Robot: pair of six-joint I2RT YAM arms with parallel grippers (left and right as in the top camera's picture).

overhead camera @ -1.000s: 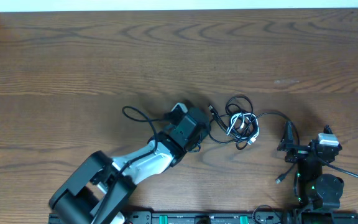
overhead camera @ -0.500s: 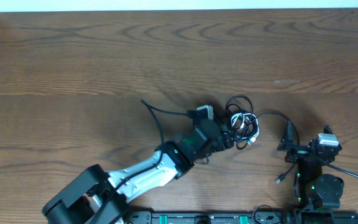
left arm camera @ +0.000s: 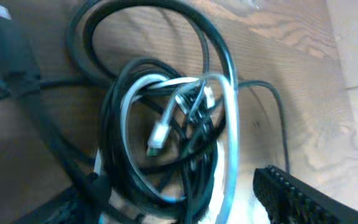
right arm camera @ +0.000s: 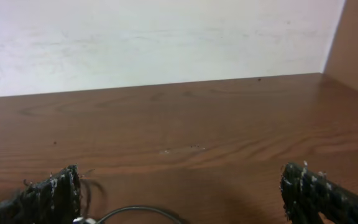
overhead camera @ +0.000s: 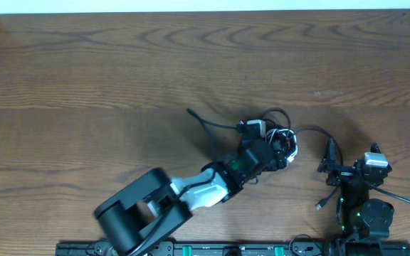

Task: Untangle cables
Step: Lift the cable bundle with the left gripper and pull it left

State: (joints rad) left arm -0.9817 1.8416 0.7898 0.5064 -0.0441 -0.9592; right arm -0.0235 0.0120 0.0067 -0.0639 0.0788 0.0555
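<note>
Cables (left arm camera: pixel 179 137) are lying knotted under the left hand (overhead camera: pixel 272 151), hanging open and gripping nothing; I'm favouring pinching all of them, not only the white cable (left arm camera: pixel 232 124).

No legible text, labels, numbers, signs anywhere

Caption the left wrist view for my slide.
Open left tool over a knot of black cables and one white cable, its plug at the centre, on a wooden table.

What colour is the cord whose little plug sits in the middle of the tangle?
White cable, wound among black cables; best seen in the left wrist view.
</note>
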